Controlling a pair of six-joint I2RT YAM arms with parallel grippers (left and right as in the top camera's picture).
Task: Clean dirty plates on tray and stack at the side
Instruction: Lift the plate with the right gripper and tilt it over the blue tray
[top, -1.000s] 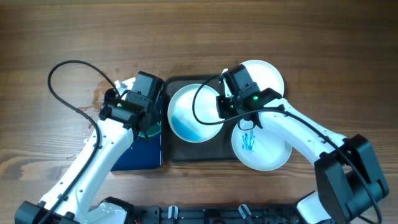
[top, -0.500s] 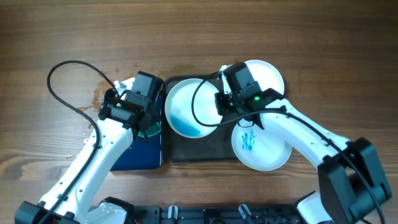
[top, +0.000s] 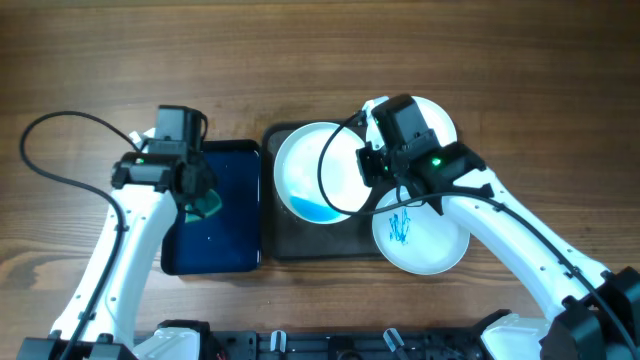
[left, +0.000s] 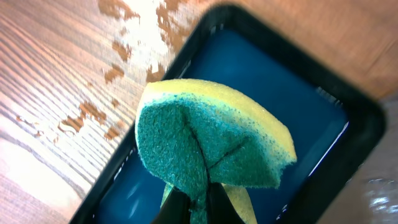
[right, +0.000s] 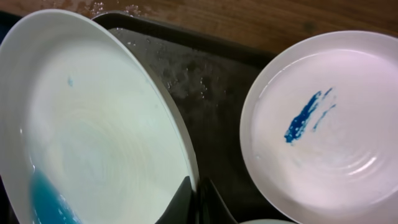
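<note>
Tilting up off the tray (top: 300, 243), the held plate (top: 312, 165) stood over the middle of the table (top: 90, 50), its face white and a pool of blue liquid (right: 50, 200) gathered at its lower side. The right gripper (right: 198, 198) had its fingers closed on that plate's rim, on the side toward the table's right edge, with one finger on the face and the other behind. The tray under it was dark and beaded with water. A scribbled plate (top: 420, 235), blue marks on its face, lay flat at the tray's right near corner, toward the robot's edge of the table. A third plate (top: 438, 120) lay at the tray's right far corner, partly hidden under the right arm. Just beside the tray, toward the left edge, sat a blue tray (top: 225, 240). Over it hung the left gripper (left: 198, 206), clamped on a sponge (left: 211, 130) that was folded, green on the face and yellow behind. Wet patches (left: 118, 37) marked the wood by the blue tray's far left corner.
</note>
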